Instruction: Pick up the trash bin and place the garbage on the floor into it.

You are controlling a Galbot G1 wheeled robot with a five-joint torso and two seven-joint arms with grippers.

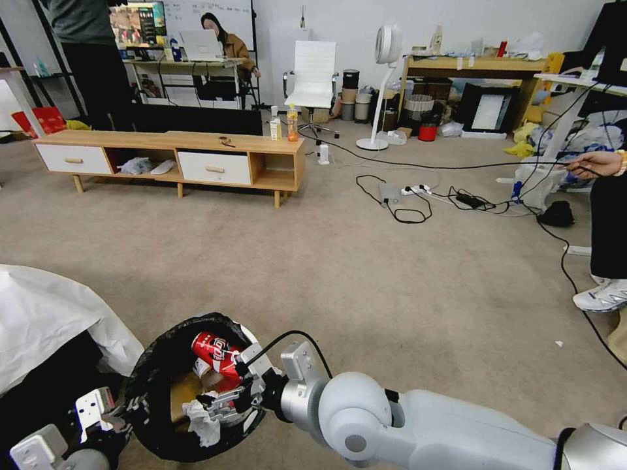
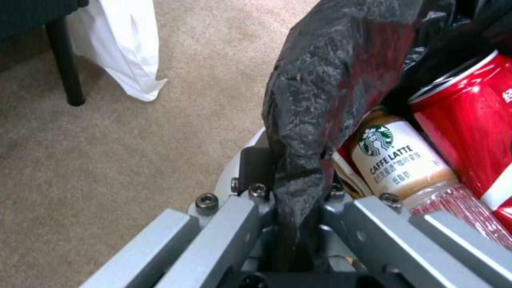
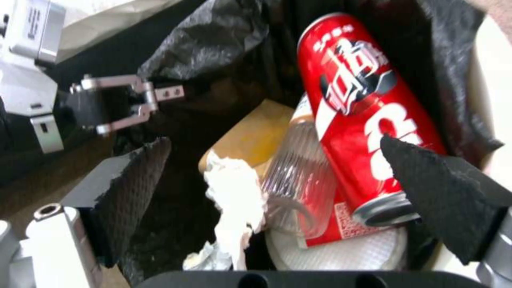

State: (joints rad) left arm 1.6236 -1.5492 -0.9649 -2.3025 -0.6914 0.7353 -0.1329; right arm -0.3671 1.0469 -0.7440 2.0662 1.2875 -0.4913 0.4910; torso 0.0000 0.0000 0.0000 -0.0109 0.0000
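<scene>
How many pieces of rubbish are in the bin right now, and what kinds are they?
Inside the trash bin, as far as the views show:
Red soda can: 1
Clear coffee bottle: 1
Crumpled white tissue: 1
Brown paper piece: 1
Red-white snack wrapper: 1
Round whitish lid or tub: 1
Total: 6
Anything buried underneath is hidden.

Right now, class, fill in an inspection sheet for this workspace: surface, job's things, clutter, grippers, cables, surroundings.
Surface: beige carpet; one small white scrap lies to the right.
Job's things: trash bin holds a red soda can, coffee bottle, brown paper and white tissue.
Clutter: white sheet beside the bin.
Grippers: left gripper, jaws shut on the bin's bagged rim; right gripper over the bin's mouth, jaws open.
Cables: black cables and a power strip on the carpet ahead.
Surroundings: low wooden cabinet, standing fan, white chair.
</scene>
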